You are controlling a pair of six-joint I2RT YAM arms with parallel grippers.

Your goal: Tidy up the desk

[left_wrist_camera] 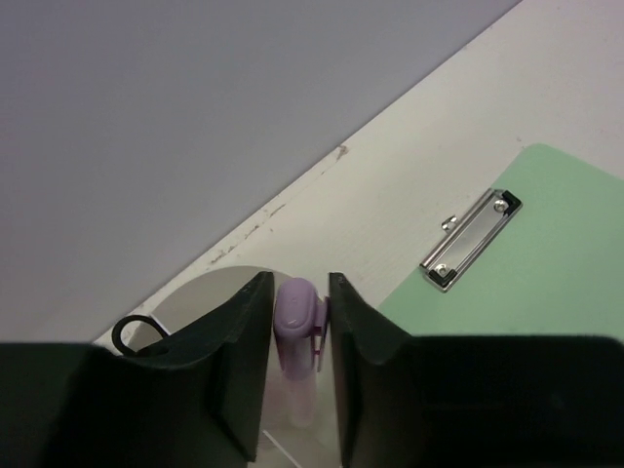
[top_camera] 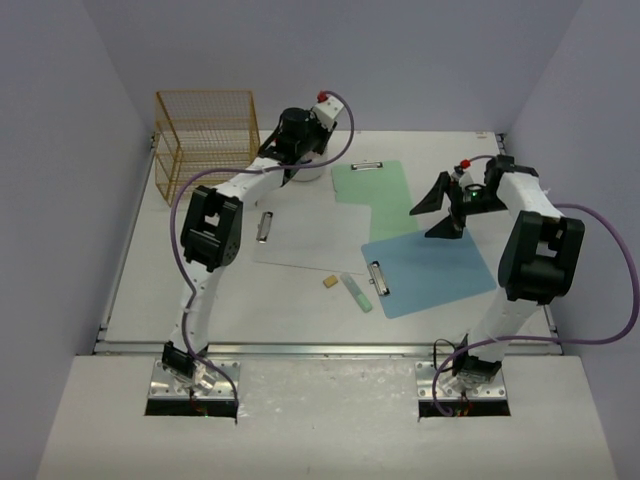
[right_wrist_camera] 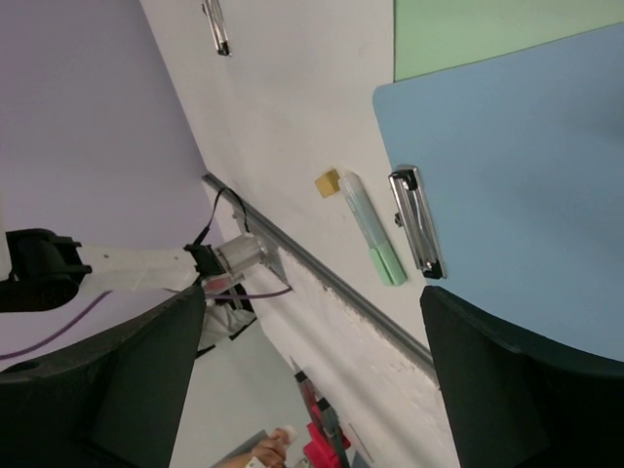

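The white desk (top_camera: 190, 290) holds a green clipboard (top_camera: 378, 190), a blue clipboard (top_camera: 432, 268), a white sheet with a metal clip (top_camera: 265, 227), a green highlighter (top_camera: 356, 294) and a small tan eraser (top_camera: 329, 283). My left gripper (top_camera: 297, 160) is at the back, shut on a purple pen (left_wrist_camera: 295, 327) held upright over a white cup (left_wrist_camera: 210, 297). My right gripper (top_camera: 438, 212) is open and empty, raised above where the two clipboards meet. In the right wrist view the open right gripper (right_wrist_camera: 312, 375) looks down on the blue clipboard (right_wrist_camera: 517, 166), highlighter (right_wrist_camera: 370, 239) and eraser (right_wrist_camera: 328, 182).
A gold wire basket (top_camera: 205, 140) stands at the back left corner. A metal rail (top_camera: 320, 348) runs along the desk's front edge. Lavender walls close in the back and sides. A black loop (left_wrist_camera: 132, 333) sits in the cup. The green clipboard's clip (left_wrist_camera: 470, 241) lies right of the cup.
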